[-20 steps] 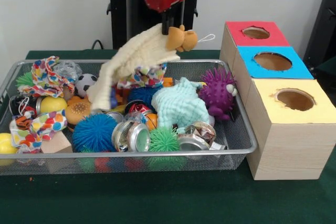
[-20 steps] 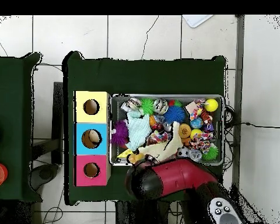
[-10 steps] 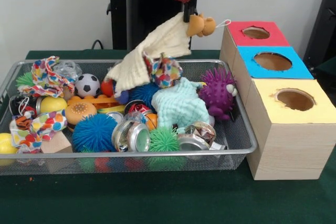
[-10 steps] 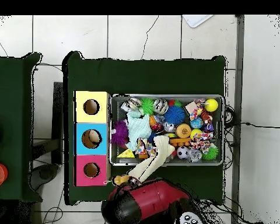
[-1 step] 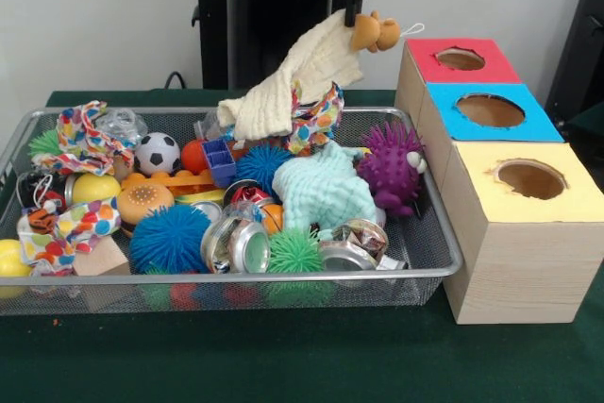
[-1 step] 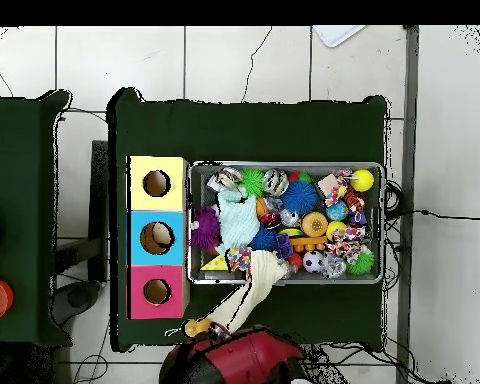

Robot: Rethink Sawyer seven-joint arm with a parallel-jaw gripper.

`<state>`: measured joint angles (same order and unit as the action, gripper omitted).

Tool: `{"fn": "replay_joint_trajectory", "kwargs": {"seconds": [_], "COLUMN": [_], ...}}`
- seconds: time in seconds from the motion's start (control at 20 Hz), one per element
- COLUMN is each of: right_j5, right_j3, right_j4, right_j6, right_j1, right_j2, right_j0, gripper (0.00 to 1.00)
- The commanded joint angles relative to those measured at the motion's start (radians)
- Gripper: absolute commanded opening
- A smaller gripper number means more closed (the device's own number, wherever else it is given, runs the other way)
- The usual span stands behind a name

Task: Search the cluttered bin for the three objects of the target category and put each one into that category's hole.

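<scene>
My gripper (image 5: 351, 16) is beyond the bin's far right corner, shut on a cream plush toy (image 5: 293, 82) just behind its orange head (image 5: 376, 32). The toy's long body hangs slanting down to the left, over the wire bin (image 5: 436, 243). A spotted colourful cloth (image 5: 319, 118) dangles against its lower end. Three boxes with holes stand to the right: red (image 5: 460, 58), blue (image 5: 489, 110), yellow (image 5: 528, 179). In the overhead view the gripper (image 6: 212, 328) and the toy (image 6: 246, 298) reach past the bin's edge, close to the red box (image 6: 156, 292).
The bin holds a teal plush (image 5: 321, 191), a purple spiky toy (image 5: 392, 167), a blue spiky ball (image 5: 170, 238), a football (image 5: 157, 152), metal cans (image 5: 236, 244) and several more toys. The red arm (image 6: 234, 360) fills the overhead view's bottom edge.
The gripper has moved right in the front view, toward the boxes, carrying the cream toy. The toy's tail has shifted over the pile, and the spotted cloth came along with it.
</scene>
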<state>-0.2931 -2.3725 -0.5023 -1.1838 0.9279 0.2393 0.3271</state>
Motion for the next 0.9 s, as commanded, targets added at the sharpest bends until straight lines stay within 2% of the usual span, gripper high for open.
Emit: {"fn": "replay_joint_trajectory", "kwargs": {"seconds": [0.05,0.35,0.5,0.9], "right_j5": [0.084,0.134,0.159,0.192], "right_j3": [-0.006,-0.009,0.015,0.066], "right_j4": [0.088,0.17,0.2,0.296], "right_j6": [-0.279,-0.309,-0.312,-0.293], "right_j1": [-0.022,-0.055,-0.095,-0.163], "right_j2": [-0.02,-0.011,-0.02,-0.001], "right_j0": [-0.043,-0.114,-0.159,-0.216], "gripper": [0.0,0.0,0.0,0.0]}}
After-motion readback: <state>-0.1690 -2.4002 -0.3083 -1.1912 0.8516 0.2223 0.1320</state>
